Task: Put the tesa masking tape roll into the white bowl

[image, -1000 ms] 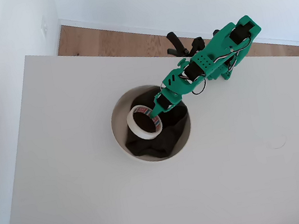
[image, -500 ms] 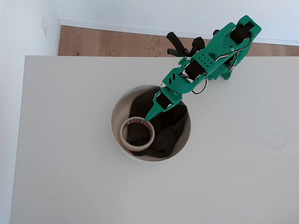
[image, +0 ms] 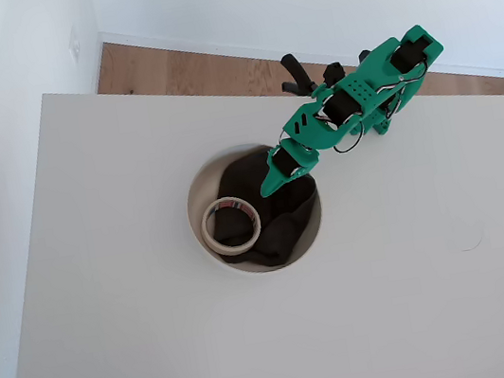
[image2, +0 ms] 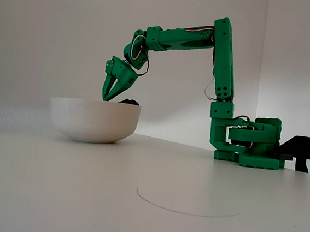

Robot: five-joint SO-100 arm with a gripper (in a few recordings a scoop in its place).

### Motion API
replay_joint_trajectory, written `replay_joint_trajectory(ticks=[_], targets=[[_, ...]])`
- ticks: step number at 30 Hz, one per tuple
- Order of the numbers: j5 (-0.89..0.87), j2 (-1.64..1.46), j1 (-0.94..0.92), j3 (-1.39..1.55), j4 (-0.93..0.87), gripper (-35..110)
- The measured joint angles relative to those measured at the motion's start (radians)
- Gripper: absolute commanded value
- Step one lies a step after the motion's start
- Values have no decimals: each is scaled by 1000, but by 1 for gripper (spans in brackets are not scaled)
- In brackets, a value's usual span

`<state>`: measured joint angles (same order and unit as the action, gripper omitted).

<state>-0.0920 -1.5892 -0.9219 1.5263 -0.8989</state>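
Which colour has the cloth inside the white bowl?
Dark grey, nearly black cloth; the overhead view shows it best.

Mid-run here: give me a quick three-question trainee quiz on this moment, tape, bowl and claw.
1. True or false: the tape roll lies inside the white bowl.
2. What is the claw holding? A) the tape roll B) the cloth C) nothing
3. Fill in: in the overhead view, the roll rests on a dark ____.

Key: 1 true; 2 C, the claw is clear of the roll, above the bowl's rim in the fixed view; 3 cloth.
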Motion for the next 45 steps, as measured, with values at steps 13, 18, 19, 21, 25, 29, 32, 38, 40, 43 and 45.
replay_joint_trajectory(ticks=[13,18,19,21,25,29,32,38,40,43,45], targets=[[-25,-445,476,-11,-430,-8],[-25,-621,644,0,-586,-8],[-21,-667,672,25,-600,-8],[-15,-761,733,87,-626,-8],[-2,-957,833,261,-635,-8],[6,-1147,877,492,-595,-8],[18,-1255,882,661,-552,-8],[61,-1473,827,979,-451,-8],[80,-1528,811,1065,-434,-8],[89,-1617,798,1160,-428,-8],[89,-1684,784,1206,-442,-8]])
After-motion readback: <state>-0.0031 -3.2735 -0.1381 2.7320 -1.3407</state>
